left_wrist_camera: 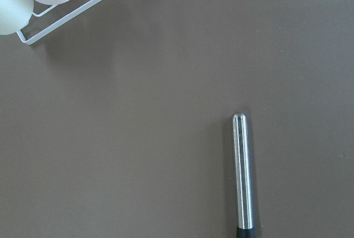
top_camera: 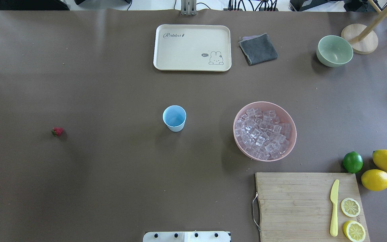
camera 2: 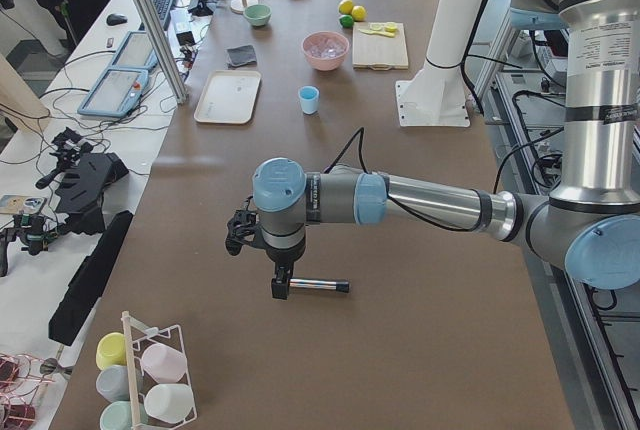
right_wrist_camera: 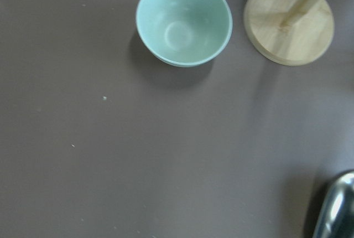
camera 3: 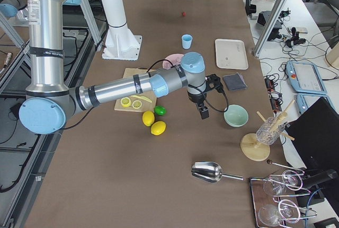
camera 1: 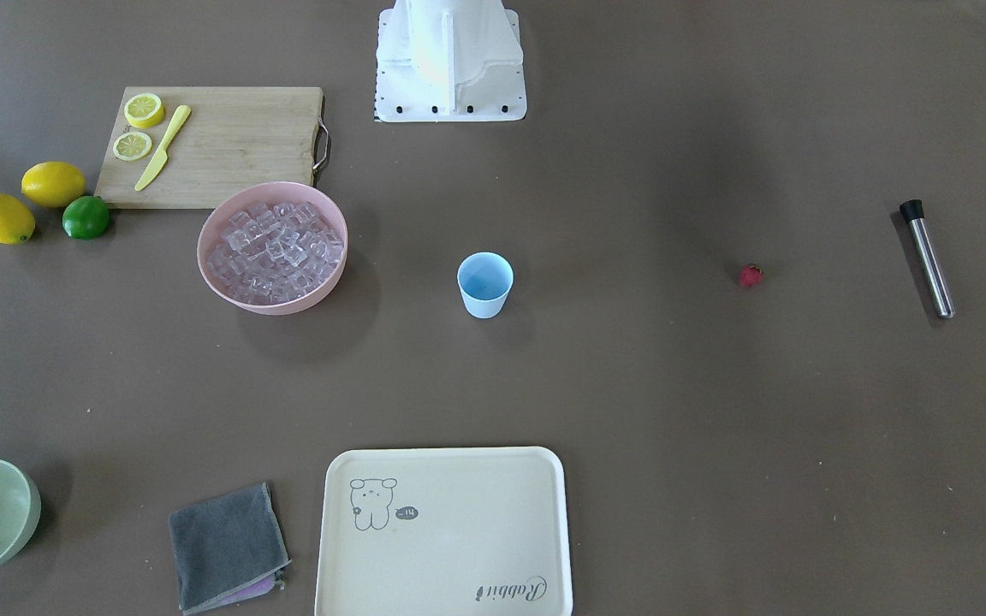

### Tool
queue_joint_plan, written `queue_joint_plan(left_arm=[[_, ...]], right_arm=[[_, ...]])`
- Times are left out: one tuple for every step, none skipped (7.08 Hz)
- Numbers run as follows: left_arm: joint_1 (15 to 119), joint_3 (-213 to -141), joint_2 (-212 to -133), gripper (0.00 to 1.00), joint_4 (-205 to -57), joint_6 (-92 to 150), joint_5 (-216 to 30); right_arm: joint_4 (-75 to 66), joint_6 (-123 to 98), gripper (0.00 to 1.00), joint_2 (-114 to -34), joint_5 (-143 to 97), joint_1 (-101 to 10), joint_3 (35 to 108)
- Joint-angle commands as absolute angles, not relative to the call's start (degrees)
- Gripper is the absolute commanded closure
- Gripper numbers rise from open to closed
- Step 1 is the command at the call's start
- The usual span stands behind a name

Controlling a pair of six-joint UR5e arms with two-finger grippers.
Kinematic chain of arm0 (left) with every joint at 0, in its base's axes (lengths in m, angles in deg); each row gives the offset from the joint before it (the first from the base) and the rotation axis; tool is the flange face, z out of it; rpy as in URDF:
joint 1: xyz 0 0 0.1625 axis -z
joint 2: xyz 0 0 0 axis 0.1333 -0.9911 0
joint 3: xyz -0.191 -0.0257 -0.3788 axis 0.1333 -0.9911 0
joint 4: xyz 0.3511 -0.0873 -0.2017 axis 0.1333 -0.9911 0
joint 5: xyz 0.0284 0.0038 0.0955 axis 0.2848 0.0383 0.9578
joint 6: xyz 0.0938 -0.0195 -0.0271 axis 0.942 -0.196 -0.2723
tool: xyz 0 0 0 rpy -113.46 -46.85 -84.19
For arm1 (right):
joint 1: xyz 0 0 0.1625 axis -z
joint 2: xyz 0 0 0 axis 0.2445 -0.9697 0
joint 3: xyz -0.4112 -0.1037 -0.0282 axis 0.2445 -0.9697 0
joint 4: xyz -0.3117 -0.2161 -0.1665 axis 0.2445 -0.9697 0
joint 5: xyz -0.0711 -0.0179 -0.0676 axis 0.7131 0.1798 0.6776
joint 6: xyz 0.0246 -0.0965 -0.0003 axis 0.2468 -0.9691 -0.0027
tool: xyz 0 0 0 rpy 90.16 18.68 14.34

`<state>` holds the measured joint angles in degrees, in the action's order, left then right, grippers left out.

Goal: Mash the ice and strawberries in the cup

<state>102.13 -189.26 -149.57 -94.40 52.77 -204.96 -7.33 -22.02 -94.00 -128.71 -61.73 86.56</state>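
**A:** What's cut off nearest the robot?

**B:** The cutting board (top_camera: 294, 201); its near edge runs out of the overhead view.

**A:** And the tools?

**B:** The left tool (camera 2: 281, 292) hangs above a steel rod (camera 2: 318, 286), the right tool (camera 3: 204, 114) near the green bowl (camera 3: 235, 115); wide or narrow, I cannot tell (only the side views show them).

**A:** Mid-worktop?

**B:** The cup (top_camera: 174, 118) stands mouth up; the strawberry (top_camera: 57, 131) lies well apart on the robot's left; the ice (top_camera: 262, 132) is heaped in the pink bowl (top_camera: 290, 118) on its right.

**A:** Farther?

**B:** A cream tray (top_camera: 166, 50) beside a grey cloth (top_camera: 258, 48); the worktop (top_camera: 113, 174) is matte brown; cables (top_camera: 250, 5) trail past its far edge.
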Motion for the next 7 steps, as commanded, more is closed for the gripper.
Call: queue_joint_plan(left_arm=[[102.1,-189.6,-149.9,0.01,-94.4,52.7,-205.0],[102.1,-189.4,-150.2,0.01,-94.3,52.7,-205.0],[102.1,-189.4,-150.4,0.01,-94.4,52.7,-205.0],[102.1,-189.4,-150.4,0.01,-94.3,52.7,-205.0],[102.1,-189.7,-150.4,0.01,-94.3,52.7,-205.0],[102.1,-189.6,-150.4,0.01,-94.3,52.7,-205.0],[102.1,-189.3,-150.4,0.01,-94.3,52.7,-205.0]], right_arm=[[-7.5,-12.3,0.0,-87.9,-126.4,-49.4,88.3],[-7.2,-5.8,0.0,-87.0,-125.2,-44.9,89.9],[-7.2,-0.2,0.0,-85.1,-121.3,-40.3,91.8],[-7.3,5.9,0.0,-83.2,-118.4,-35.9,93.2],[-7.3,14.3,0.0,-80.9,-116.6,-32.2,93.4],[-7.3,16.0,0.0,-80.9,-116.2,-30.5,94.3],[-7.3,16.0,0.0,-80.9,-115.4,-28.3,94.6]])
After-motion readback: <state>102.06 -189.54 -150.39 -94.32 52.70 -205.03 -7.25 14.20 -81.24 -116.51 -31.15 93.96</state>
